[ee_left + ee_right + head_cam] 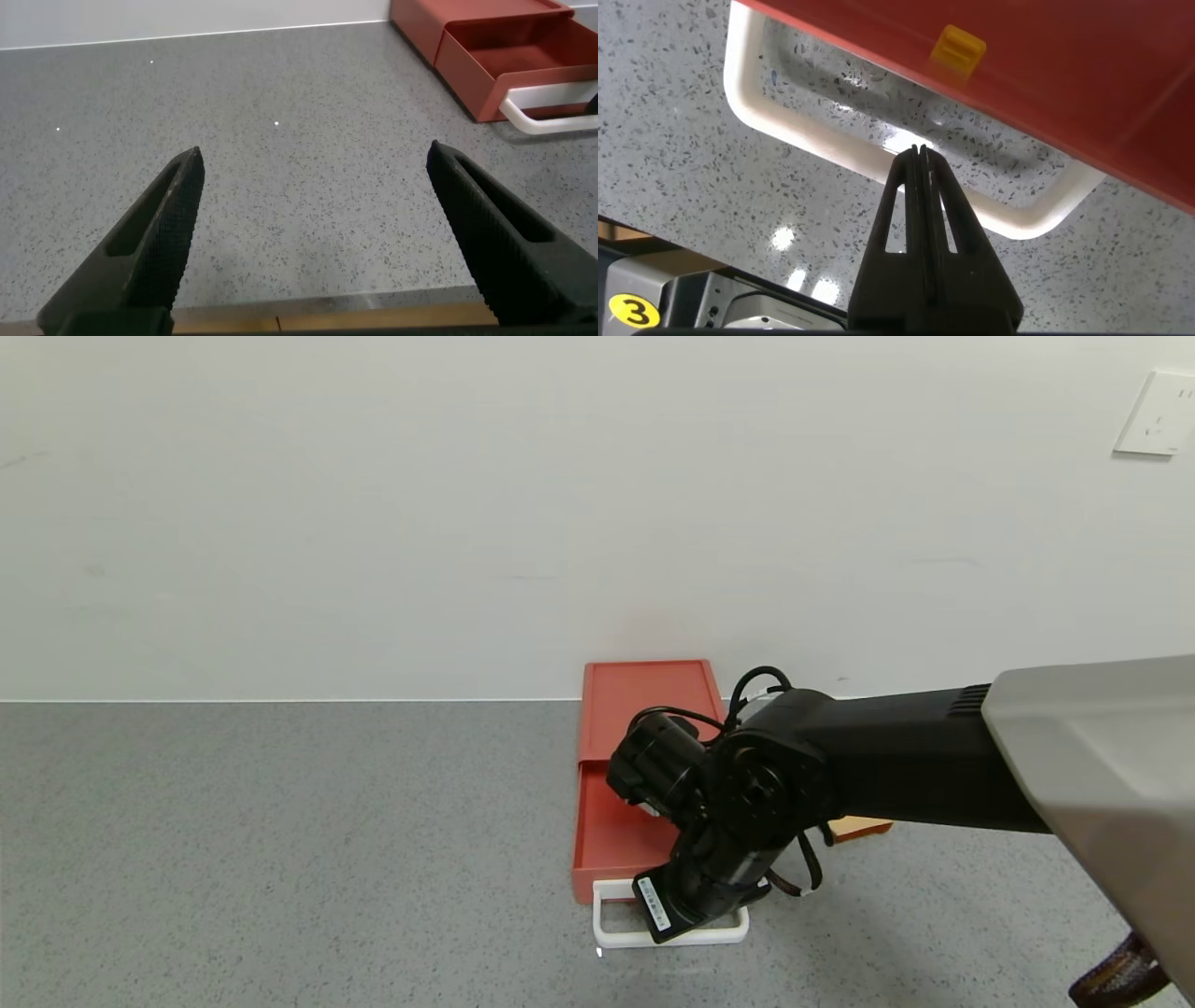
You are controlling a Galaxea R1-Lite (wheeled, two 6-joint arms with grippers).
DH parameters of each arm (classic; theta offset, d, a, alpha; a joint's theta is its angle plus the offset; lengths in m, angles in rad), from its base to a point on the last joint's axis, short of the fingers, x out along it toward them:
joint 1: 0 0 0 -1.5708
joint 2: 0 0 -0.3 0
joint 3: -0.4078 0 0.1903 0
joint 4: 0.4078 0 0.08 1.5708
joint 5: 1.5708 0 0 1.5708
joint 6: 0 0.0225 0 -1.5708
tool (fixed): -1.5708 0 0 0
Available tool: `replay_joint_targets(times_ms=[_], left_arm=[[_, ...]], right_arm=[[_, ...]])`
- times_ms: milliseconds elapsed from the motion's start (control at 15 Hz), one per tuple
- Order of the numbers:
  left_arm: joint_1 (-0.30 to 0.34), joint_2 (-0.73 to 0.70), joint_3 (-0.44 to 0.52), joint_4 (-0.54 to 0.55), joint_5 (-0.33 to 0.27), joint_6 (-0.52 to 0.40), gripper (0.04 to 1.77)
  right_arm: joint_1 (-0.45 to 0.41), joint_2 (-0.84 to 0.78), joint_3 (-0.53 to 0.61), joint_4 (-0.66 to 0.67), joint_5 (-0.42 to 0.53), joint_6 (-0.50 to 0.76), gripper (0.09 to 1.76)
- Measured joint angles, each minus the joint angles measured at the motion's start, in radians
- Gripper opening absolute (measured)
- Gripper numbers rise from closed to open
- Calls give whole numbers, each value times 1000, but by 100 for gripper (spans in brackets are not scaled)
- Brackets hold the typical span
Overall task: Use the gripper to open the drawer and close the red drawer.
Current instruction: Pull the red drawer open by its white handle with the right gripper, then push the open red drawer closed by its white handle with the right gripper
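Observation:
The red drawer (647, 705) stands at the back of the grey table against the wall. Its tray (616, 831) is slid out toward me, with the white loop handle (616, 933) at the front. My right gripper (700, 901) hangs over that handle. In the right wrist view my right gripper (921, 151) is shut, its tips reaching over the handle's near bar (803, 140) into the loop, below the tray's red front (1064, 75). My left gripper (313, 168) is open and empty above the table's near edge, far from the drawer (505, 47).
A tan slice (859, 826) lies on the table behind my right arm, to the right of the drawer. A small yellow tab (957, 49) sits on the tray front. A wall socket (1158, 413) is at the upper right. The white wall is close behind the drawer.

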Motion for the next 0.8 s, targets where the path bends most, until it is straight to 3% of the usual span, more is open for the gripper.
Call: replay_joint_targets(times_ms=[467, 800], left_arm=[[0, 0, 0, 0, 0, 0, 172], [0, 0, 0, 0, 0, -1, 172]], right_arm=[[-17, -183, 24, 1, 57, -9, 11], [-111, -392, 111, -67, 237, -86, 11]])
